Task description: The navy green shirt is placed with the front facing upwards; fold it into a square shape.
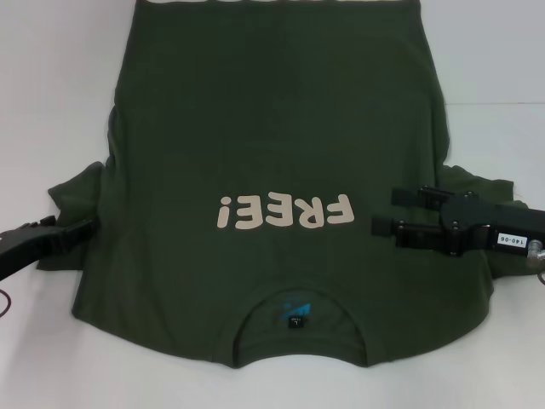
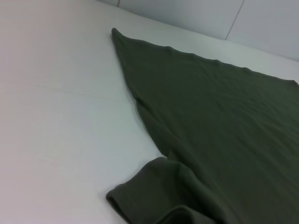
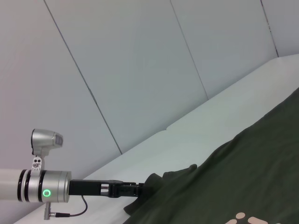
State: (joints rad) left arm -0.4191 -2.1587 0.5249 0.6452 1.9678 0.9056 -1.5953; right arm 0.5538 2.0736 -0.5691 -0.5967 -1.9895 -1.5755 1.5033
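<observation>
The navy green shirt (image 1: 272, 128) lies flat on the white table, front up, collar nearest me. Its cream "FREE!" lettering (image 1: 285, 211) reads upside down, and the blue neck tag (image 1: 295, 313) shows inside the collar. My left gripper (image 1: 85, 228) sits low at the edge of the rumpled left sleeve (image 1: 72, 192); the right wrist view shows this gripper (image 3: 135, 190) touching the cloth edge. My right gripper (image 1: 384, 210) hovers open over the shirt's right chest, just right of the lettering, with nothing in it. The left wrist view shows the sleeve fold (image 2: 149, 186) and the shirt's side edge (image 2: 224, 130).
The white table (image 1: 51, 85) has bare surface on both sides of the shirt. The right sleeve (image 1: 485, 183) bunches under the right arm. The shirt's hem reaches the top of the head view. Pale wall panels (image 3: 140, 70) stand beyond the table.
</observation>
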